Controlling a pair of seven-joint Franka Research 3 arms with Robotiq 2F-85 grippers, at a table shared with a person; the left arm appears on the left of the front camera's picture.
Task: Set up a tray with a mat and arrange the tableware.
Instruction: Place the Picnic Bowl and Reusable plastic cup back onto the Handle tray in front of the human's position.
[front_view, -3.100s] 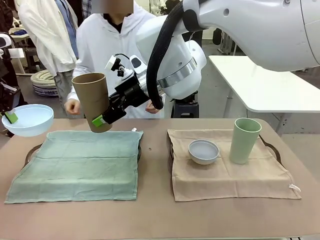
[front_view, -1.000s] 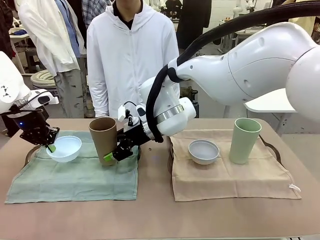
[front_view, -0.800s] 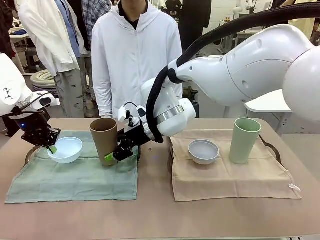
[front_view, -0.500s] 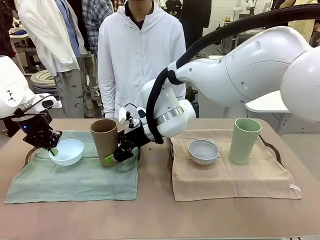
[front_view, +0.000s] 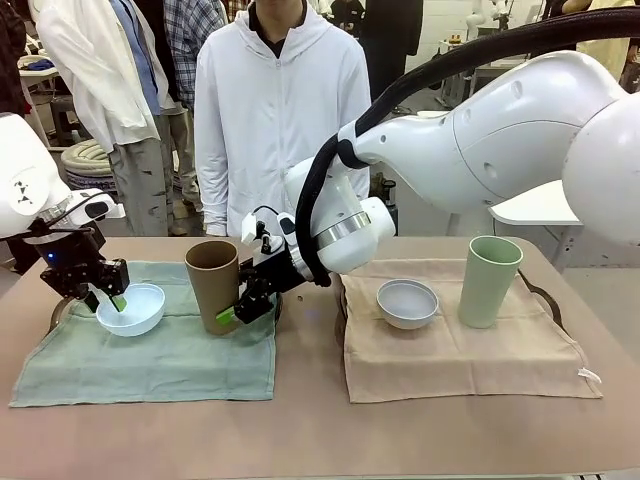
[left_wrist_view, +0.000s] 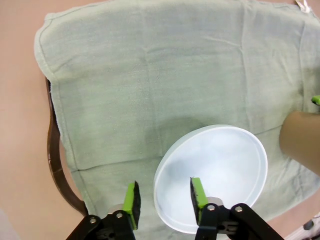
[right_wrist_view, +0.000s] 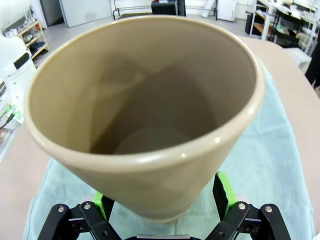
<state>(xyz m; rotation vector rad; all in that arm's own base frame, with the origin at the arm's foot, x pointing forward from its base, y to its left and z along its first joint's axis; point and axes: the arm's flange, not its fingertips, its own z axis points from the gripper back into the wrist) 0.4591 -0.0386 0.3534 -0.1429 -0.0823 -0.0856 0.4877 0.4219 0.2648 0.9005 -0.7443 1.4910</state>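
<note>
Front: placement step. Pale blue bowl (front_view: 131, 308) and tan tumbler (front_view: 213, 286) on green mat (front_view: 150, 345).
L wrist: left gripper (left_wrist_view: 163, 197) parted astride bowl rim.
R wrist: right gripper (right_wrist_view: 162, 203) spread, flanking tumbler base.
Next, likely: lift both clear w/o tipping.

No legible text or labels.

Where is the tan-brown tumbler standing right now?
In the front view the tan-brown tumbler stands upright on the green mat at the table's left side, near the mat's right edge, between the pale blue bowl and the right claw.
</note>
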